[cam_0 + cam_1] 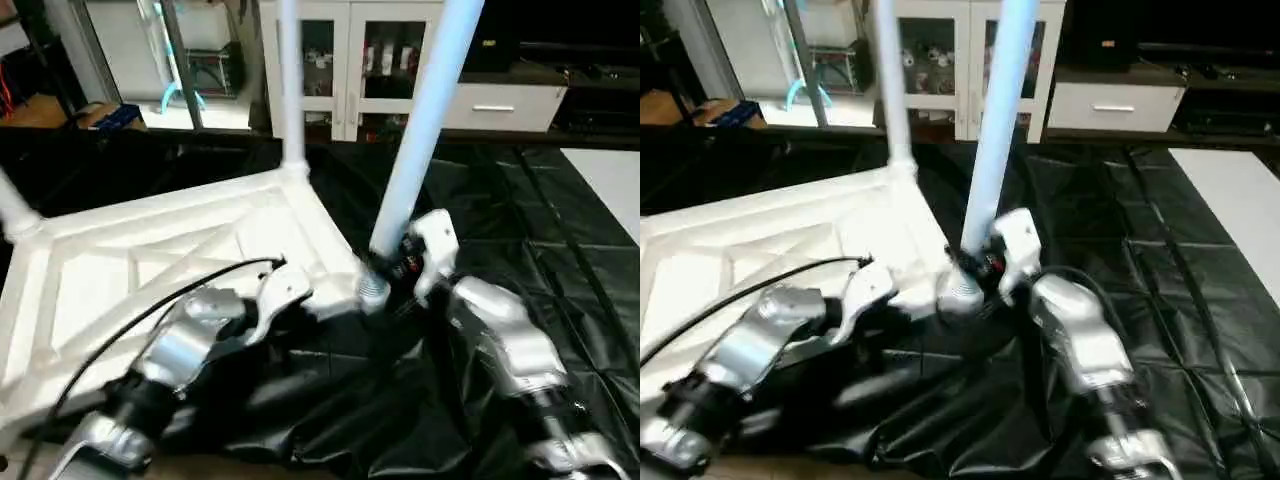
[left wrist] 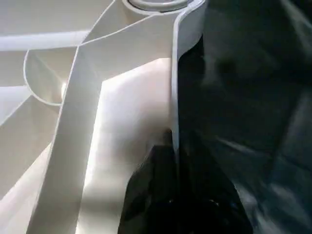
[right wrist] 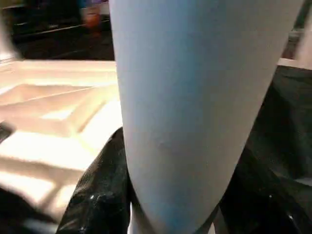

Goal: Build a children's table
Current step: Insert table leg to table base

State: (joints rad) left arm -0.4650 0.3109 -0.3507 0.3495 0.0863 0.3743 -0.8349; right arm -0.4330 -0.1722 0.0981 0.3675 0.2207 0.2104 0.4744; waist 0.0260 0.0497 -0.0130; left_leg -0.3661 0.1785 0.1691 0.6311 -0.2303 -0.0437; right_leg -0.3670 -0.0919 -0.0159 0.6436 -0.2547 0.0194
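Right gripper (image 1: 392,272): jaws clamped around the lower end of a white tube leg (image 1: 425,125), which leans toward 1 o'clock; its ribbed base meets the table top's near corner. Left gripper (image 1: 300,300): jaws pressed together on the thin side wall of the table top (image 1: 150,260), at 9 o'clock from the held leg. Top lies underside up, X-ribs showing, on black sheeting (image 1: 500,200). Another leg (image 1: 291,80) stands upright in the far corner socket, 11 o'clock. White glass-door cabinet (image 1: 340,60) beyond, 12 o'clock.
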